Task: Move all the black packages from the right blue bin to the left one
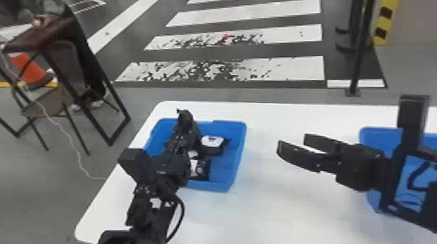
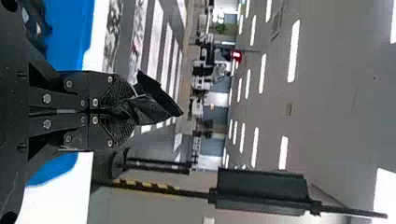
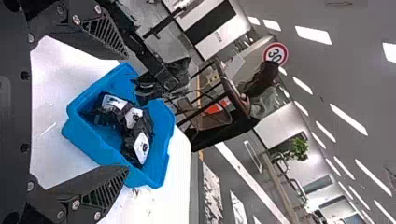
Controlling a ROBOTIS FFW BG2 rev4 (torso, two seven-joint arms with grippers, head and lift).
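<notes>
Over the left blue bin [image 1: 239, 156], my left gripper [image 1: 182, 137] is shut on a black package [image 1: 186, 119]. The left wrist view shows the left gripper [image 2: 125, 112] with the crumpled black package [image 2: 152, 103] between its fingertips. Inside the left bin lie black packages with white labels, one at the back right [image 1: 213, 144] and another nearer the front [image 1: 202, 169]. My right gripper [image 1: 292, 143] stands open between the bins, above the table. In the right wrist view the right gripper [image 3: 126, 112] has its fingers wide apart, with the left bin [image 3: 86, 135] beyond them.
The right blue bin [image 1: 375, 134] is largely hidden behind my right arm, so its contents cannot be told. Both bins stand on a white table [image 1: 277, 214]. A dark post [image 1: 359, 55] rises from the floor behind the table.
</notes>
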